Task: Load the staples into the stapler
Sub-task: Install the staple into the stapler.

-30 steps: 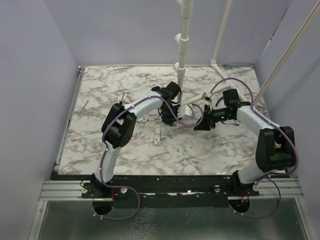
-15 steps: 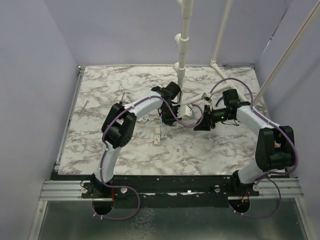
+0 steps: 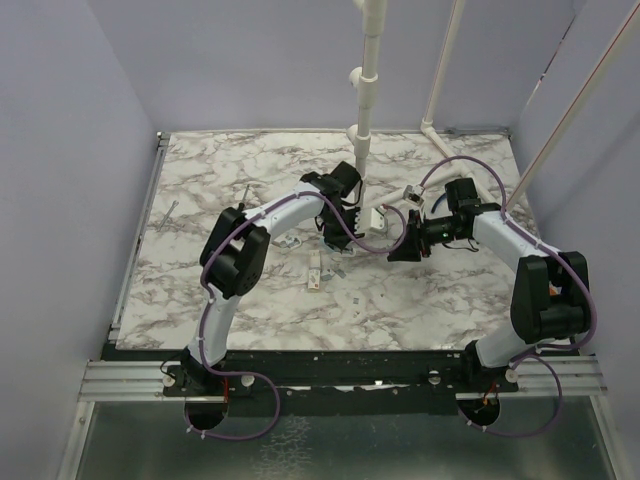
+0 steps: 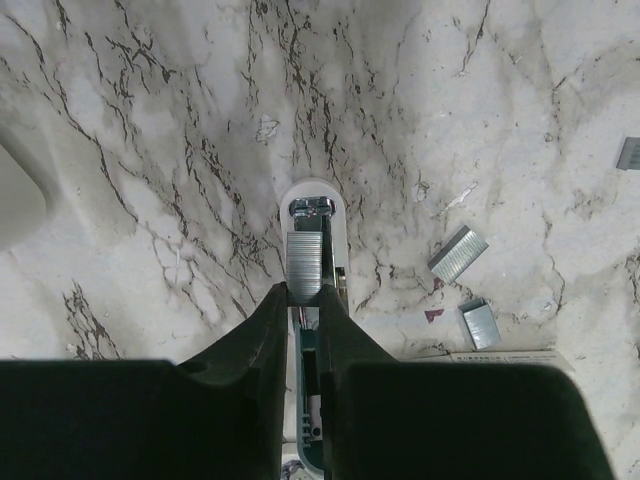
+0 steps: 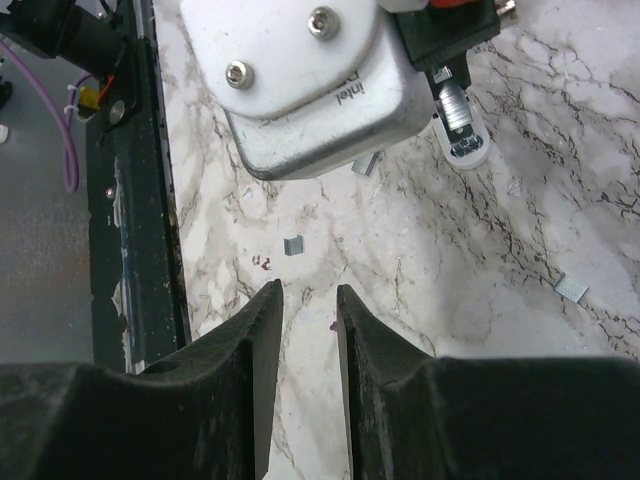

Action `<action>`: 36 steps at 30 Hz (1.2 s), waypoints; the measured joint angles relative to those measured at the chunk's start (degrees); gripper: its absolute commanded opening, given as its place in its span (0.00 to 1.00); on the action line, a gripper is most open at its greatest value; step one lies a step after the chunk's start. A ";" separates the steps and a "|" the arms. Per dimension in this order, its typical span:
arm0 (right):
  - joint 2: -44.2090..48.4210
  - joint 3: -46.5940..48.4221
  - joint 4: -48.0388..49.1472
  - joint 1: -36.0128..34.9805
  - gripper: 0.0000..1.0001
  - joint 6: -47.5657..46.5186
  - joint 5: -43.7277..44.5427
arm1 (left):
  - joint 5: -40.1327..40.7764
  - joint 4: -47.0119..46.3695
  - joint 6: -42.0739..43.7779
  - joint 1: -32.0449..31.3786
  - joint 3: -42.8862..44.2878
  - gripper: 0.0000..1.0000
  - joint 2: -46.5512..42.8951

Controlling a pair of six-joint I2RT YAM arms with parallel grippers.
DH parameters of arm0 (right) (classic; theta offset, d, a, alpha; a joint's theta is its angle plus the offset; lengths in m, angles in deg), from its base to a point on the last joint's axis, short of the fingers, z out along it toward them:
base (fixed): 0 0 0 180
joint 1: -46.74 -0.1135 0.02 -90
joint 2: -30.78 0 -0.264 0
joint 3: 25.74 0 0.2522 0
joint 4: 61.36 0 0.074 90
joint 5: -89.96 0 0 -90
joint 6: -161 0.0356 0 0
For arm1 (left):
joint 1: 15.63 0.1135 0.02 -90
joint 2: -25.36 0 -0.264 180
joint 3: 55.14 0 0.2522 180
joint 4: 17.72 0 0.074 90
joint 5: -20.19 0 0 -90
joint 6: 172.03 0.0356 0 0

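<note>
Grip: left fingers (image 4: 304,298) clamp a strip of staples by its sides, over the stapler's open track. Right fingers (image 5: 307,292) stand apart, empty. Judged light, slick metal.
</note>
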 measured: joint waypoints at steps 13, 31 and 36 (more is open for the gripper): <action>0.00 0.00 -0.02 0.00 0.32 0.00 0.00 | -0.04 -0.39 -0.59 0.00 -2.25 0.00 -1.57; 0.00 0.00 -0.28 0.00 0.32 -0.07 -0.02 | -0.04 -0.44 -1.14 0.00 -2.01 0.00 -1.33; 0.00 0.02 -0.52 0.00 0.32 -0.07 -0.02 | -0.04 -0.44 -1.22 0.00 -2.01 0.00 -1.16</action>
